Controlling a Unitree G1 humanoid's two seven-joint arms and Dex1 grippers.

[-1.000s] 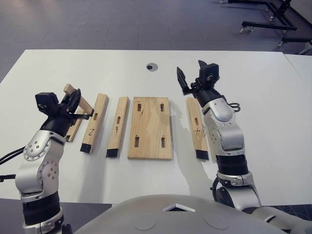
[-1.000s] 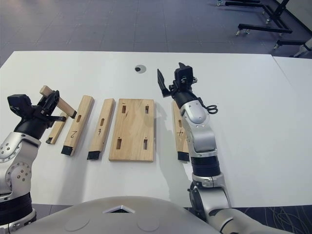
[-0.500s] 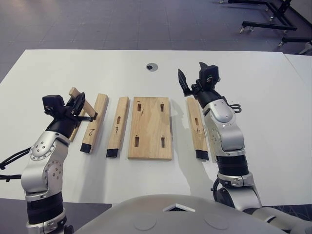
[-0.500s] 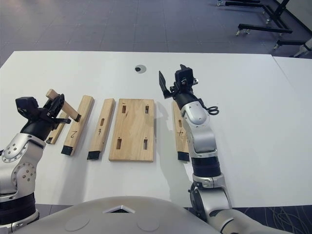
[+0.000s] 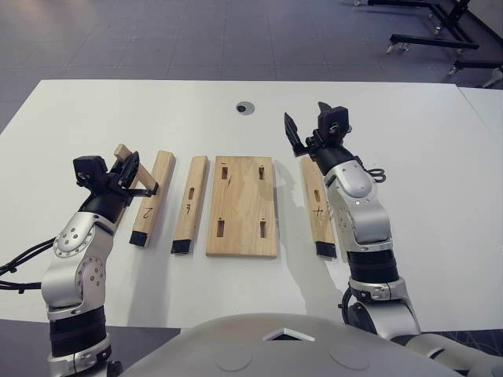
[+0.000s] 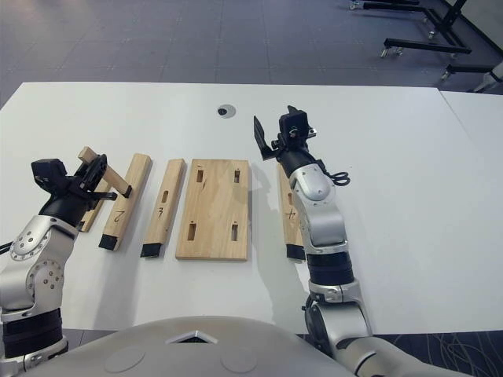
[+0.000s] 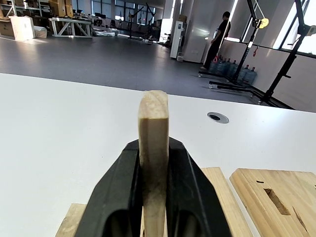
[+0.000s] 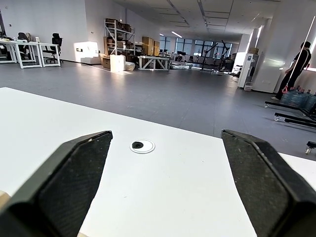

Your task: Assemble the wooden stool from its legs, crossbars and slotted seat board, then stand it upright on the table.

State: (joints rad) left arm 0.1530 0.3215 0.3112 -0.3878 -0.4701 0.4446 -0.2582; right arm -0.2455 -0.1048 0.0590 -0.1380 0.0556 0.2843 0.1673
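- The left gripper (image 5: 134,177) is pinching a short pale wooden crossbar (image 5: 123,153) between its fingers, tilted above the leftmost wooden leg (image 6: 90,209).
- The right gripper (image 5: 306,118) is hovering, fingers spread wide, over the rightmost wooden leg's (image 5: 317,206) far end.
- The slotted rectangular wooden seat board (image 5: 242,206) is lying flat on the white table (image 5: 424,157).

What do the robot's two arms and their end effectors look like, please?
The left arm and right arm are chunky silver-grey segments with rounded joint housings and black bands. The left end effector and right end effector are matt black, each with two tapering, wedge-shaped fingers. Thin black cables trail beside the left arm.
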